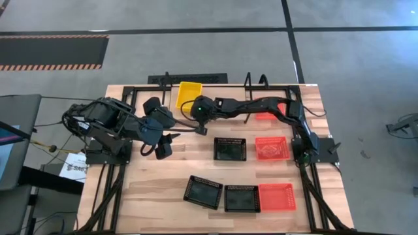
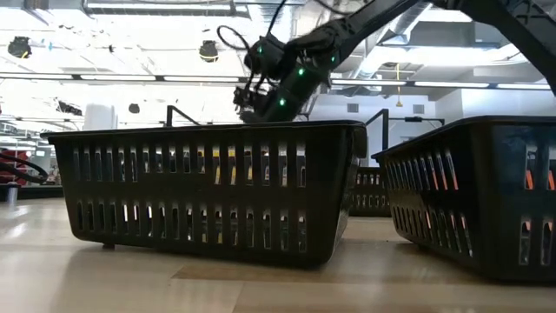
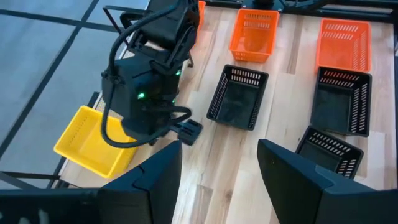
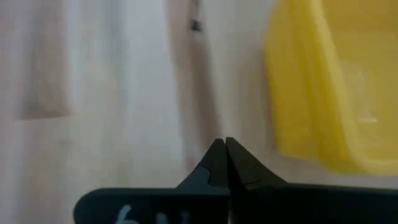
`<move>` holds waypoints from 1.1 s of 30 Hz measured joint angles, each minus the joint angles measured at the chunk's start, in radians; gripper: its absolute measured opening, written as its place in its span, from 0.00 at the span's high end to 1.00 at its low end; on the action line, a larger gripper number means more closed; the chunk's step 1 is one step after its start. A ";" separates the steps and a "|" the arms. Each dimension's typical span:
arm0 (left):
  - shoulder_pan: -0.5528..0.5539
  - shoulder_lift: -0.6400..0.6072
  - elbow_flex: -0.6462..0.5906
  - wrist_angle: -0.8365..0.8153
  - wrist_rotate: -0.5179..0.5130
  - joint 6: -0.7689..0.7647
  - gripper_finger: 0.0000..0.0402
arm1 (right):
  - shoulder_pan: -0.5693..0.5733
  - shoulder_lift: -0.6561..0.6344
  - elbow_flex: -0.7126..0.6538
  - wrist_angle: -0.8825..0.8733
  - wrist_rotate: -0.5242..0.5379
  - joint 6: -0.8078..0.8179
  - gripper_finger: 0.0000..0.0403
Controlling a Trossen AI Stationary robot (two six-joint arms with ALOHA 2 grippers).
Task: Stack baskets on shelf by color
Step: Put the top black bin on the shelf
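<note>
A yellow basket [image 1: 189, 94] rests bottom-down at the left end of the shelf [image 1: 225, 90], along the table's far edge. My right arm reaches across the shelf. Its gripper [image 1: 201, 129] is shut, empty and just near-side of the yellow basket [image 4: 323, 93], fingertips [image 4: 225, 146] pointing slantwise down at the wood. A red basket [image 1: 269, 115] on the shelf's right part is mostly hidden by that arm. My left gripper [image 1: 163, 145] waits open over the table's left part, its fingers [image 3: 217, 149] apart and empty.
On the tabletop stand a black basket [image 1: 230, 148] and a red one [image 1: 272, 148] mid-table. Two black baskets [image 1: 203, 192] [image 1: 242, 198] and a red one [image 1: 277, 196] stand near the front edge. Bare wood lies between the left gripper and these.
</note>
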 joint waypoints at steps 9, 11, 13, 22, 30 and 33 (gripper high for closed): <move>0.004 0.000 0.000 0.000 -0.051 0.010 0.51 | 0.083 -0.212 0.000 -0.275 -0.015 -0.050 1.00; 0.005 0.000 0.000 0.000 -0.060 0.022 0.51 | 0.098 -0.279 0.000 -0.354 -0.004 -0.044 1.00; 0.006 0.000 0.000 0.000 -0.060 0.046 0.51 | 0.111 -0.351 0.000 -0.459 0.016 -0.016 1.00; 0.021 0.000 0.000 0.000 -0.087 0.085 0.51 | 0.182 -0.684 0.000 -0.830 0.164 0.266 1.00; 0.080 0.000 0.000 0.000 -0.027 0.082 0.51 | 0.287 -0.878 0.000 -1.124 0.249 0.552 1.00; 0.102 0.000 0.000 0.000 -0.026 0.091 0.51 | 0.290 -0.914 0.000 -1.241 0.276 0.643 0.98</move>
